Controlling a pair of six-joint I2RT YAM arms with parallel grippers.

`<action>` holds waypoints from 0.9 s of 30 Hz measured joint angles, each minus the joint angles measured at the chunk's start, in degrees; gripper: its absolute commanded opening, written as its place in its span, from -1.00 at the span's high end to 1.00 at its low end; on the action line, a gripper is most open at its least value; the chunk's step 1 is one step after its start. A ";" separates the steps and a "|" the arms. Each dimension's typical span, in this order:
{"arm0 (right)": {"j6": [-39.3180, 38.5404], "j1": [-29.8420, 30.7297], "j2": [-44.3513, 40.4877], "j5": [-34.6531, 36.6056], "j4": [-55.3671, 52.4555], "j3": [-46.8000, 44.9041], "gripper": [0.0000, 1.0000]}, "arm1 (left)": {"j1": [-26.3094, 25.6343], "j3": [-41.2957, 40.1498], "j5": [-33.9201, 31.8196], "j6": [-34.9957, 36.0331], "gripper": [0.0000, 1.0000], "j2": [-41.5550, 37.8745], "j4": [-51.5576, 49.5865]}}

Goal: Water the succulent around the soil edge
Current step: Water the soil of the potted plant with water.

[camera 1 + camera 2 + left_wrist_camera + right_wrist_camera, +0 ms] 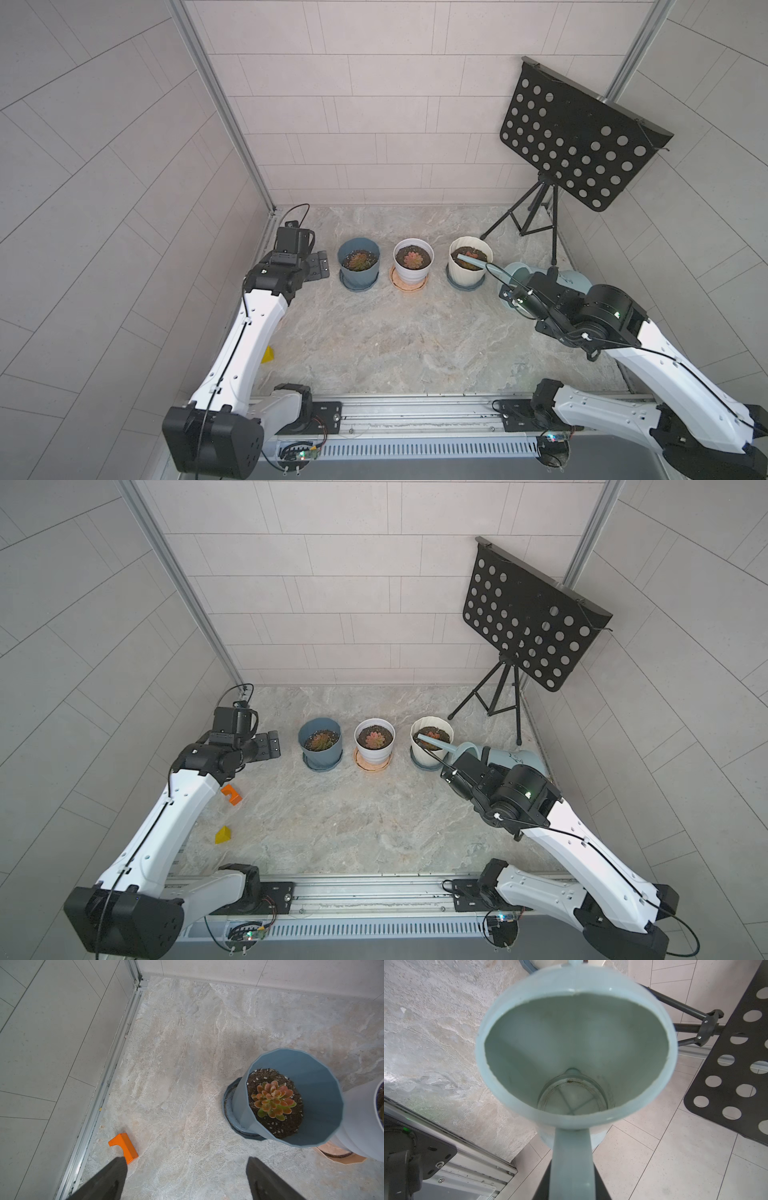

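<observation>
Three potted succulents stand in a row at the back of the table. My right gripper [534,289] [572,1180] is shut on the handle [572,1155] of a pale blue watering can [575,279] [517,758], which is tipped to the left. Its spout [470,262] [432,742] reaches over the rim of the cream pot [455,253] and ends above the soil beside the reddish succulent [473,251]. My left gripper [318,266] [187,1169] hangs open and empty, left of the blue pot [359,276] [311,1059].
The white pot [413,274] on its orange saucer stands between the blue and cream pots. Behind the watering can is a black perforated music stand [577,141] on a tripod. An orange block [232,794] [124,1147] and a yellow block [223,835] lie near the left wall.
</observation>
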 measured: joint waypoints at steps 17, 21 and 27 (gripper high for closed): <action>-1.44 -0.07 -3.63 -0.70 0.00 -1.66 1.00 | 0.37 -0.02 -0.11 0.02 -0.95 0.00 0.85; -1.46 -0.46 -4.87 -0.72 0.04 -2.75 1.00 | 0.37 -0.11 -0.22 0.02 -0.95 0.00 0.87; -1.64 -1.57 -7.28 -0.87 0.00 -4.28 1.00 | 0.37 -0.61 -0.50 0.02 -0.95 -0.02 1.09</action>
